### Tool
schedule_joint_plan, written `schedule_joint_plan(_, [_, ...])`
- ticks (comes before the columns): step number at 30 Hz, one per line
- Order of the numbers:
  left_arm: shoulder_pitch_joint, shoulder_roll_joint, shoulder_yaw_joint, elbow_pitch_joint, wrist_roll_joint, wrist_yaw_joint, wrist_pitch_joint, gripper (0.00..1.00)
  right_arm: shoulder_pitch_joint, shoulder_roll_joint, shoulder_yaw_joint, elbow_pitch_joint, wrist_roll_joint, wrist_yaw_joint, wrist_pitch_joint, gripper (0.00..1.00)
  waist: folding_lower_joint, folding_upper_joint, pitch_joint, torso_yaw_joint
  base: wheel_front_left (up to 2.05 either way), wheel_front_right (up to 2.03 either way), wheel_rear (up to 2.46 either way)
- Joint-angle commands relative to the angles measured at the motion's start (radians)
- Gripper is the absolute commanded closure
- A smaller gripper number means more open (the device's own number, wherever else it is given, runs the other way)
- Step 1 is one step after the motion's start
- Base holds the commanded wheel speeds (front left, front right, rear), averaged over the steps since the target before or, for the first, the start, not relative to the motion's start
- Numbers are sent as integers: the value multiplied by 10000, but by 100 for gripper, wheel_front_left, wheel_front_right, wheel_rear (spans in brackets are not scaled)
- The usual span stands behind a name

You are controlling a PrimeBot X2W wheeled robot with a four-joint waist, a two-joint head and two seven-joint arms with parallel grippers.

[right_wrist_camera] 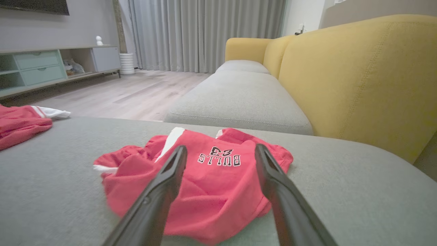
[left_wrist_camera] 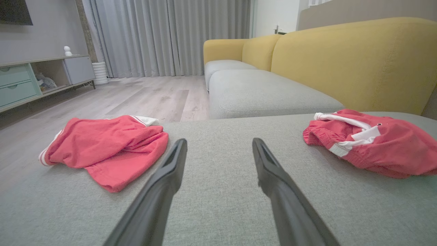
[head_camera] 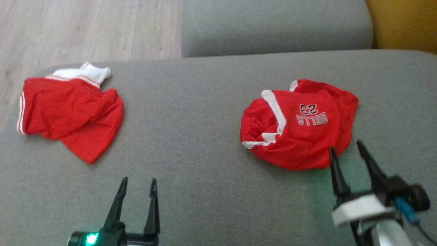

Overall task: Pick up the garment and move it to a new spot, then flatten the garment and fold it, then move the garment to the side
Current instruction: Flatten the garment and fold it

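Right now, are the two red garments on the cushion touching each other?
Apart. The head view shows bare grey cushion between the plain red garment and the lettered jersey.

From my left tool, bare grey cushion runs open toward twelve o'clock; plain red garment sits at ten, lettered red garment at two.

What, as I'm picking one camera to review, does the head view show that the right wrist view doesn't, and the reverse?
Head view adds: the left claw, open. Right wrist view adds: curtains and a pale green cabinet across the room. Both share: the lettered red jersey on the grey cushion, the open right claw pointing at its near edge, the second red garment off to the left, and the wooden floor.
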Motion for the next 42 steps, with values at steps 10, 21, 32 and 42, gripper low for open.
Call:
schedule_joint_plan(10, [-1541,-56,-667,-387,280,211,-93,0,-4044,-787,-351,2890,-854,-7,-55,0,0,-1,1920,550,0,0,0])
schedule_joint_plan(21, [-2248,-56,-1298,-148,190,464,-93,0,-6988,-1894,565,7344,592,-7,1686,100,0,-1,2655,1119,0,0,0])
schedule_joint_plan(32, [-2270,-34,-1097,-167,300,517,-93,0,-7534,-2302,996,6977,1825,-7,137,100,0,-1,2537,106,0,0,0])
schedule_joint_plan(42, [-2425,211,-1001,-196,550,233,-93,0,-5903,-1928,-2874,6439,627,-7,-48,100,0,-1,2609,-1404,0,0,0])
